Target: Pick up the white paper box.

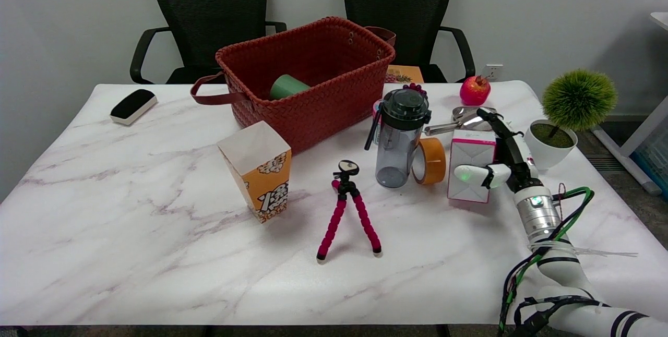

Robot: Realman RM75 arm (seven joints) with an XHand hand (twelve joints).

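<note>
White paper box (471,166) gripped upright by right hand (501,162).

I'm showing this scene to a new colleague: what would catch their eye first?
Probably the big red woven basket at the table's far middle, with a green cup inside. Next, at the right, the robot's right hand gripping the white paper box, beside the orange tape roll.
</note>
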